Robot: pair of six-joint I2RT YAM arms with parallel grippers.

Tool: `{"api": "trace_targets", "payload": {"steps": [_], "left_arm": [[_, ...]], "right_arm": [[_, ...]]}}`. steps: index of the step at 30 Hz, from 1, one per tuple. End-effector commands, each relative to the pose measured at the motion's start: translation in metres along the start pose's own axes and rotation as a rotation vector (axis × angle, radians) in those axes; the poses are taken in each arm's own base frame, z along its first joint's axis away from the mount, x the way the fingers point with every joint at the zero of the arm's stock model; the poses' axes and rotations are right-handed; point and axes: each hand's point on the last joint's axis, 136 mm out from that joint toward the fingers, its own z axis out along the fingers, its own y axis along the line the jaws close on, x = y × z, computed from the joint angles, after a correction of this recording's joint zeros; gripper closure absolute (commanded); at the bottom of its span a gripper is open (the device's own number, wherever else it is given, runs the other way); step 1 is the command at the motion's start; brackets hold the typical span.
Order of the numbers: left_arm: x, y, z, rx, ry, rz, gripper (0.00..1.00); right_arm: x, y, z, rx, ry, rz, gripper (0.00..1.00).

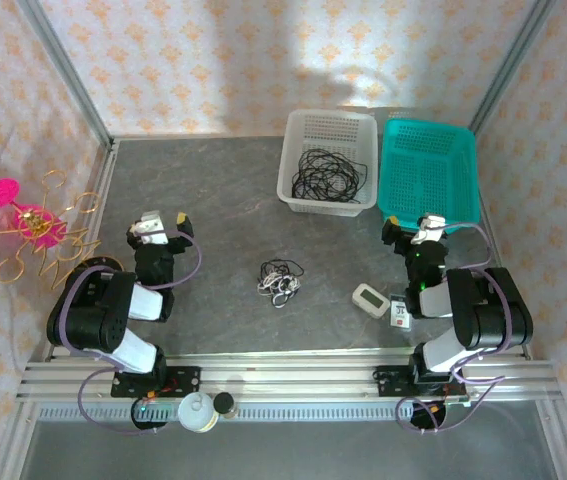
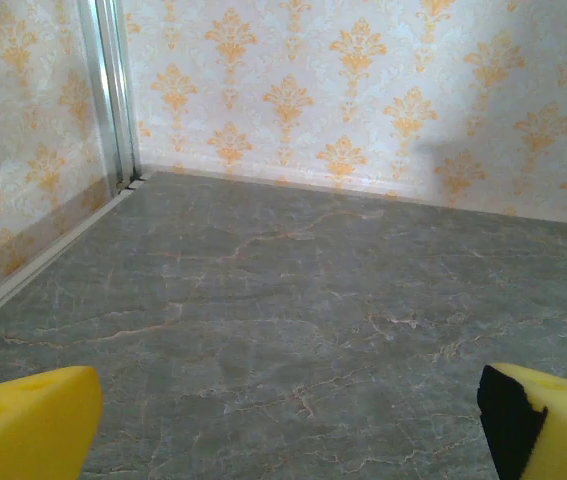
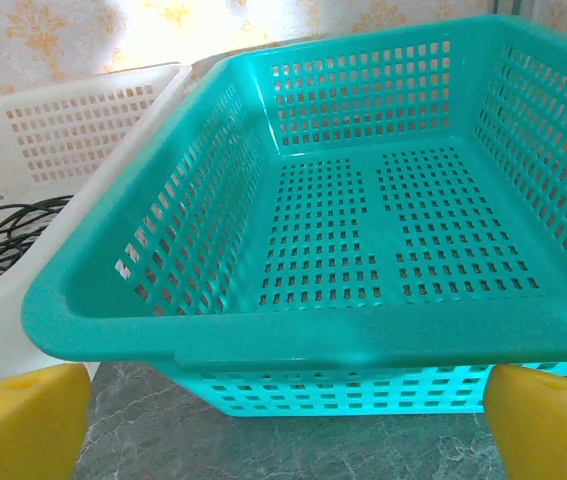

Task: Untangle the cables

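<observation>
A small knot of black and white cables [image 1: 281, 279] lies on the grey table, midway between the two arms. More black cables [image 1: 325, 175] are coiled in the white basket [image 1: 293, 150]; the right wrist view catches their edge, black cables [image 3: 3, 240]. My left gripper [image 1: 161, 222] is held raised at the left and is open, its yellow fingertips [image 2: 33, 425] far apart over bare table, left gripper [image 2: 288, 430]. My right gripper [image 1: 425, 226] is open just in front of the teal basket [image 1: 395, 205], with nothing between its fingers, right gripper [image 3: 288, 430].
The teal basket [image 3: 293, 335] holds nothing and stands against the white basket [image 3: 73, 130] at the back right. A small white device [image 1: 371, 299] and a card [image 1: 401, 312] lie near the right arm. Metal frame posts and patterned walls bound the table.
</observation>
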Motion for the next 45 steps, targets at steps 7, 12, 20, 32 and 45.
{"api": "trace_targets", "payload": {"steps": [7, 12, 20, 32, 45], "left_arm": [[-0.002, -0.002, 0.002, -0.001, -0.007, 0.011, 0.01], [-0.002, -0.001, 0.001, -0.001, -0.006, 0.011, 0.01], [-0.002, -0.002, 0.002, 0.001, -0.004, 0.010, 0.01], [-0.001, -0.001, 0.004, 0.006, 0.003, 0.003, 0.01], [-0.026, -0.017, -0.001, 0.034, 0.046, 0.019, 0.03]], "right_arm": [[-0.010, -0.001, 0.003, 0.014, -0.030, 0.003, 0.01], [-0.011, -0.001, 0.003, 0.013, -0.033, 0.003, 0.01], [-0.011, -0.001, 0.003, 0.015, -0.032, 0.003, 0.01], [-0.011, 0.000, 0.003, 0.012, -0.033, 0.004, 0.01], [-0.030, 0.001, -0.015, 0.076, -0.086, -0.015, 0.00]]}}
